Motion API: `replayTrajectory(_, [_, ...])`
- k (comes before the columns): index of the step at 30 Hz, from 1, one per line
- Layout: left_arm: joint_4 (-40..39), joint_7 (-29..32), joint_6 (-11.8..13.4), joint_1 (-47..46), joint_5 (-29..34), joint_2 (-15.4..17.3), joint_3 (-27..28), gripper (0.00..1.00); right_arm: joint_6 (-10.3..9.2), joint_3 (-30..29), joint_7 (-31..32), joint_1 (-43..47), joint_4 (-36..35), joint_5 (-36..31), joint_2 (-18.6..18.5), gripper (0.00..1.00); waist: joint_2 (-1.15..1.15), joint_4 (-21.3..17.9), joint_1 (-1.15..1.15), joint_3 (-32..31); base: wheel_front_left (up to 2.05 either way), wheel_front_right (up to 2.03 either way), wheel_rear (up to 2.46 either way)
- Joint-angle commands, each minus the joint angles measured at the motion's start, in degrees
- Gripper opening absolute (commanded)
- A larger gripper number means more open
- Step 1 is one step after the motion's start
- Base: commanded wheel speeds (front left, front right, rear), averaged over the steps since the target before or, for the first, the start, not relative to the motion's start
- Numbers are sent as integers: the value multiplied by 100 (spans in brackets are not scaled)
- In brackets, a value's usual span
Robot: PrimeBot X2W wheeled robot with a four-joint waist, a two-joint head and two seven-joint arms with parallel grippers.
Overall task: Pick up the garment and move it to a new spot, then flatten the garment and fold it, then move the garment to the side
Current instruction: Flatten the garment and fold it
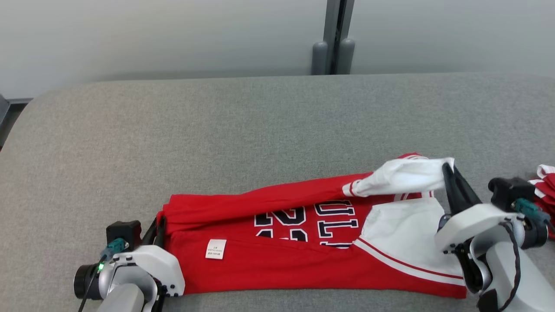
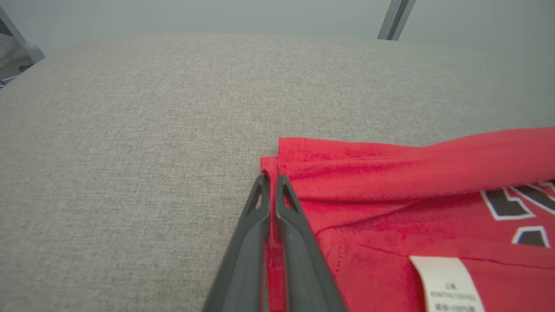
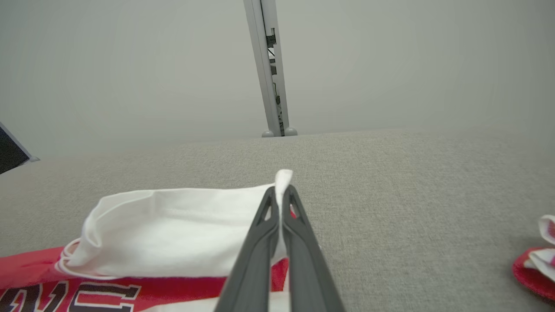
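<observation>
Left gripper (image 1: 159,219) (image 2: 272,178): at the table's (image 1: 260,121) near left part, jaws pinched narrow on the red hem corner of the garment (image 1: 282,260).

Garment: a red jersey lying along the table's near edge, long axis running left to right, parallel to that edge. The hem end points left and the white sleeve end points right. The far long edge is turned over onto the body, partly covering the dark lettering (image 1: 312,221). A white label (image 1: 216,249) faces up.

Right gripper (image 1: 447,167) (image 3: 282,189): over the table's near right part, jaws clamped on the tip of the white sleeve (image 1: 403,177), which is lifted off the surface.

A second red-and-white cloth (image 1: 547,182) lies at the table's right end, apart from the garment.
</observation>
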Motion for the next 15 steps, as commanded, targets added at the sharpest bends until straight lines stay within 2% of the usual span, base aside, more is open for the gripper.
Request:
replayTrajectory(1, [2, -9, -25, 142, 71, 64, 56, 0, -2, -29, -5, 218, -78, 73, 30, 0, 0, -163, 0, -229, 0, 0, 0])
replayTrajectory(9, [-119, -9, -80, 569, 270, 19, 180, 0, -2, -55, -5, 833, 10, 160, 154, 0, 0, -244, 0, -434, 0, 0, 0])
replayTrajectory(10, [-152, -9, -76, 619, 307, 6, 191, 23, -2, -70, -5, 875, 99, 185, 171, 1, 0, -238, 0, -448, 0, 0, 0])
replayTrajectory(11, [-199, -9, -61, 670, 343, -10, 211, 63, -2, -94, -5, 892, 176, 215, 190, 40, 0, -228, 0, -461, 0, 0, 0])
replayTrajectory(12, [-277, -9, -15, 716, 385, -29, 246, 100, -2, -106, -5, 894, 247, 225, 197, 100, 0, -213, 0, -473, 0, 0, 0])
replayTrajectory(15, [-848, -9, 193, 1074, 615, -88, 458, 100, -2, -259, -5, 916, 208, 290, 197, 100, 0, -142, 0, -526, 0, 0, 0])
